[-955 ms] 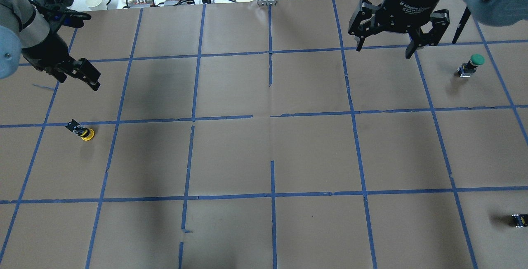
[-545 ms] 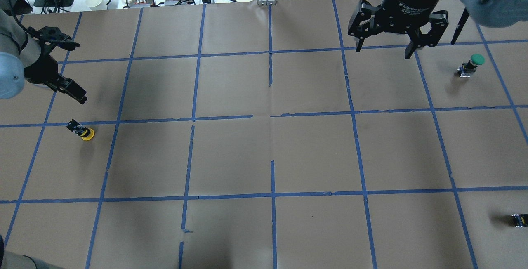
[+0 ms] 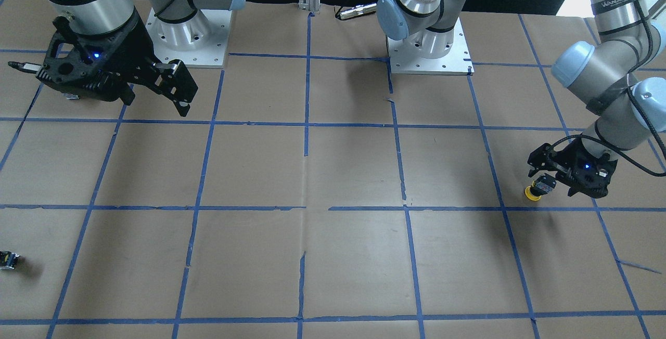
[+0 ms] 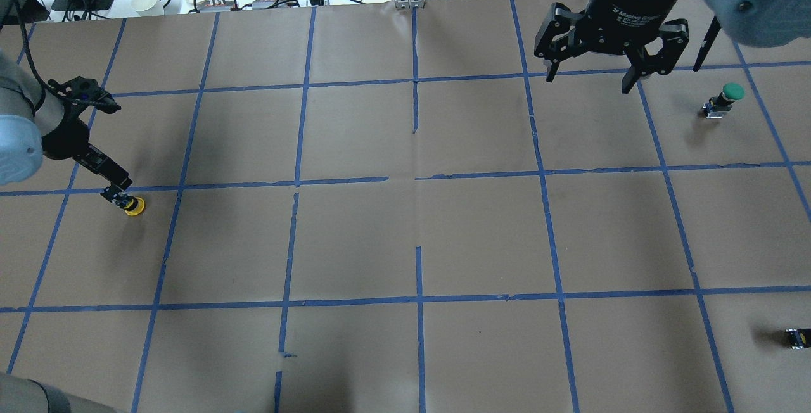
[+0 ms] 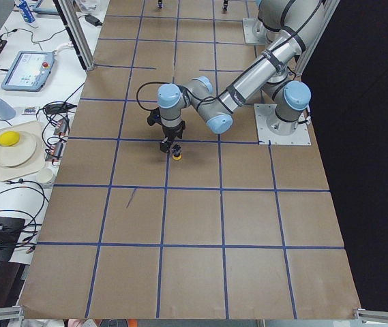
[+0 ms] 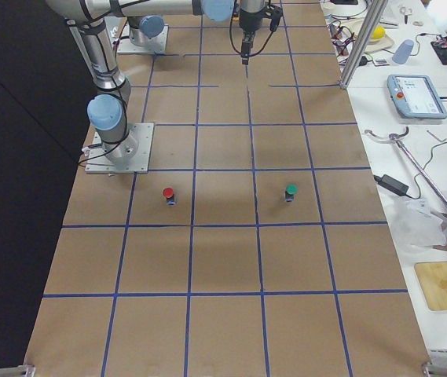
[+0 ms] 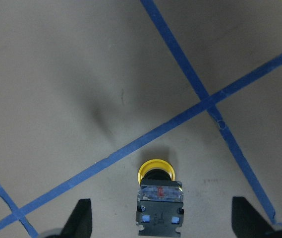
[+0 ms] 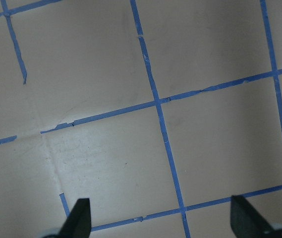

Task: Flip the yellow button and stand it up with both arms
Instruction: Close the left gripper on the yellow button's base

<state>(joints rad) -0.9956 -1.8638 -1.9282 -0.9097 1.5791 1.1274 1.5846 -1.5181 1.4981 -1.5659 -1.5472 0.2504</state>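
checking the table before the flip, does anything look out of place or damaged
The small yellow-capped push button on the robot's left looks inverted, cap down and black body up, unlike the upright green-capped button. Nothing looks damaged.

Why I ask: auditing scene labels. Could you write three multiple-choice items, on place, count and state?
1. Where on the table is the yellow button? A centre; B below the left gripper; C right end.
2. How many capped buttons are on it? A one; B three; C five.
3. The left gripper's jaws are: A shut on the button; B shut, empty; C open, astride it.
Key: B, the wrist view shows it directly below; B, yellow, green button and red button; C, a gap shows on each side of its body.
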